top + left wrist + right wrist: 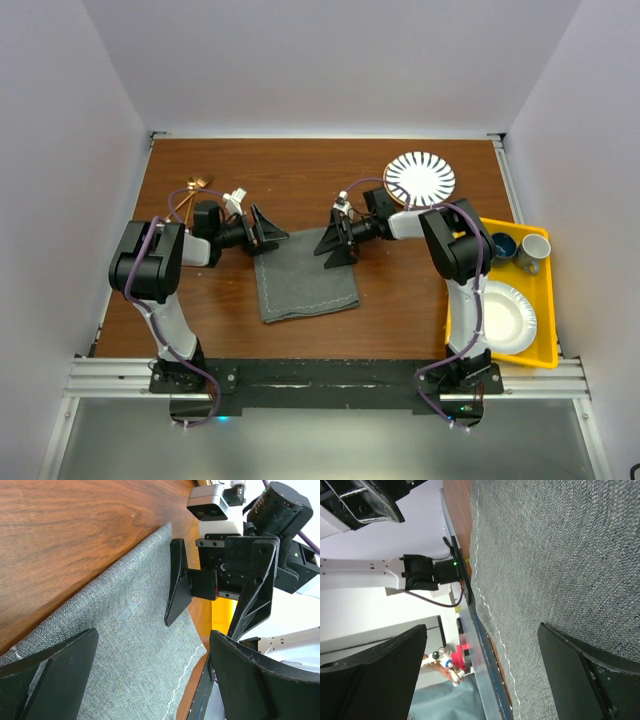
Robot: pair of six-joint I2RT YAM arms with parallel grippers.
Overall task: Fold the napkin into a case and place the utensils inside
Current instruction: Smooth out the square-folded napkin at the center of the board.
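On the far left of the desk (300, 165) the utensils (193, 190) are lying together on bare wood, well apart from the cloth, so the placing step is not yet begun. Just right of them the left hand (267, 232) is hovering over the far left corner of the napkin (305, 278), its fingers spread wide and pinching nothing. The napkin is lying flat in the middle of the desk as a broad, roughly square grey sheet, with a pale stitched hem showing along its near edge. Whether it is already doubled over once I cannot tell, but it is nowhere near a narrow case. At its far right corner the right hand (337, 245) is facing the left one, fingers likewise spread wide and gripping nothing. Farther right, a striped plate (420, 177) is sitting near the far edge, and a yellow tray (546, 295) is carrying a paper plate (508, 318) and a mug (532, 252). As I judge it, the task is barely starting, with the folding and the loading both left to do.
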